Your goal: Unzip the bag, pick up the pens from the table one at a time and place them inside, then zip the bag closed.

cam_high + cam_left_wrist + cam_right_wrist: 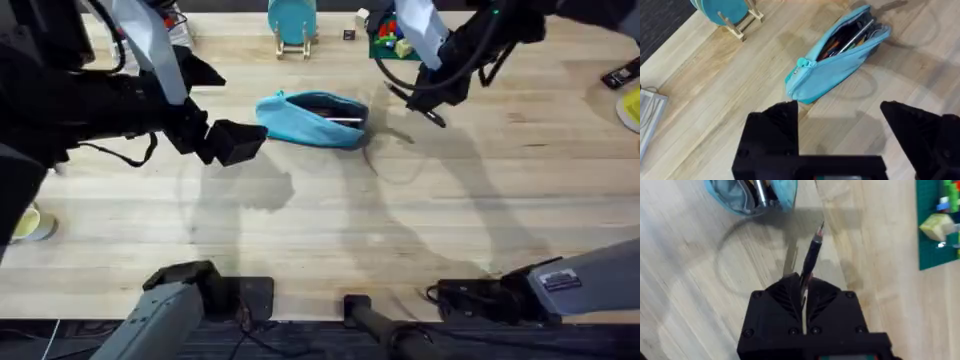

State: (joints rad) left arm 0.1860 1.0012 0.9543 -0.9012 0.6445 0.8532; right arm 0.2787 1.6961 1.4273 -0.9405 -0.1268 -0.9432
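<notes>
Closest under the overhead camera sit the two arm bases at the near edge of the table (pixel 330 240), a pale plank top.

At the left, the left arm reaches in from the side, and the left gripper (pixel 236 143) hangs above the wood just beside the bag's near-left end. Its own camera shows the two black fingers (pixel 771 131) spread wide with nothing between them, the table showing through the gap.

In the middle lies the bag (pixel 313 118), a light blue pouch resting on the table toward the far side. Its zipper is open along the top, and a silver-grey pen (pixel 856 36) lies inside among other dark and orange items that cannot be told apart. Beyond the bag, at the far edge, a round teal disc (pixel 291 18) stands in a wooden stand.

To the right, the right gripper (pixel 428 108) hovers above the table just past the bag's right end. Its fingers (pixel 781 296) are closed tight on a black pen (pixel 811 259), which sticks out from the fingertips with its tip pointing left and toward the far edge. The pen is off the table, casting a shadow on the wood. A green board with small coloured blocks (pixel 938 222) lies beyond the gripper, at the far edge.
</notes>
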